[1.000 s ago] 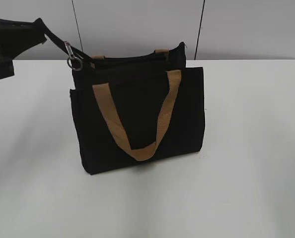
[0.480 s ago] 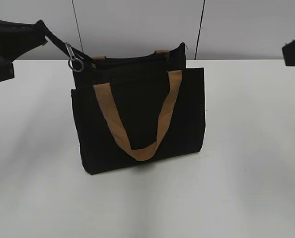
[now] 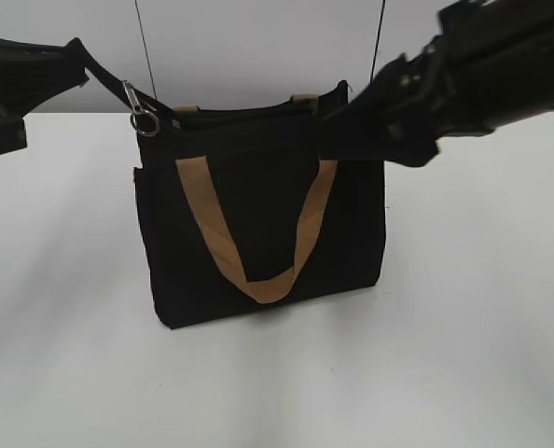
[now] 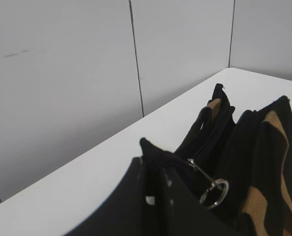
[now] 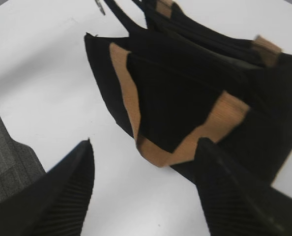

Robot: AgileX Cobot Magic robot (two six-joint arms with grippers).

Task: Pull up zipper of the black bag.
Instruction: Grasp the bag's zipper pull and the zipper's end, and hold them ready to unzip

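The black bag (image 3: 258, 233) stands upright on the white table (image 3: 463, 327), with its tan handle hanging down the front. The zipper (image 3: 244, 114) runs along its top edge. Its silver ring pull (image 3: 144, 119) hangs at the left end and also shows in the left wrist view (image 4: 214, 192). My left gripper (image 3: 76, 51) is shut on a black fabric tab at the bag's top left corner and holds it taut, up and to the left; the tab's tip (image 4: 148, 147) sticks out of the closed jaws. My right gripper (image 3: 347, 126) is open and empty over the bag's top right corner; in the right wrist view (image 5: 143, 187) it looks down on the bag's front (image 5: 185, 93).
A grey panelled wall (image 3: 258, 47) stands right behind the table. A dark grey surface (image 5: 8, 157) shows beyond the table edge in the right wrist view. Bare white tabletop lies in front of the bag and on both sides.
The right arm has come in from the right edge of the view to the bag's top right corner. The left gripper and the bag have stayed put.
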